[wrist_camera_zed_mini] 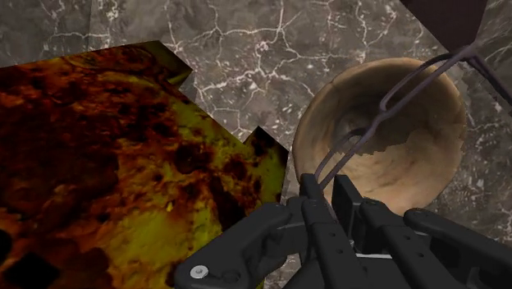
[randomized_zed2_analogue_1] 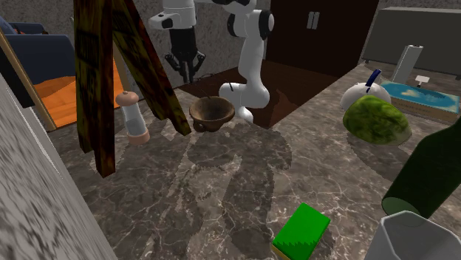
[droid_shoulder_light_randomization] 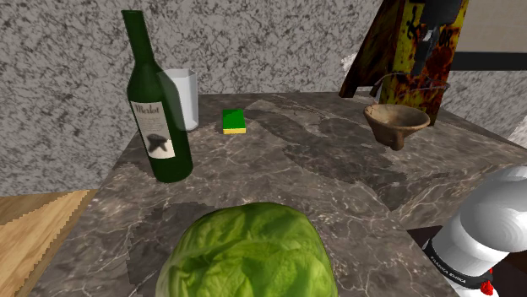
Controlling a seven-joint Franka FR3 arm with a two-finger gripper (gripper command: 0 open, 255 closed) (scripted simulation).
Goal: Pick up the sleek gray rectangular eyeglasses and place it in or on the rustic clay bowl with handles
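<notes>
Overall light: was dim and even, without glare.
Table (randomized_zed2_analogue_1: 185,214): broad soft shadows pooled mid-surface.
Bowl (wrist_camera_zed_mini: 328,123): its inside glowed paler.
Bottle (droid_shoulder_light_randomization: 156,110): wore a faint sheen.
Near wall (randomized_zed2_analogue_1: 29,185): looked smeared.

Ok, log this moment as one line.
phase: place | gripper: shut on eyeglasses | position: over clay bowl | release: not yet

The arm (randomized_zed2_analogue_1: 251,52) is built of smooth, rounded white segments with dark joints between them. At four o'clock in the shoulder view, a bulbous white link (droid_shoulder_light_randomization: 494,215) wears a black band (droid_shoulder_light_randomization: 456,257) with small white lettering, and a red mark (droid_shoulder_light_randomization: 486,287) shows just beneath it. The gripper (wrist_camera_zed_mini: 328,187) is all black and angular, with a pale round screw head (wrist_camera_zed_mini: 199,272) on its housing.
</notes>
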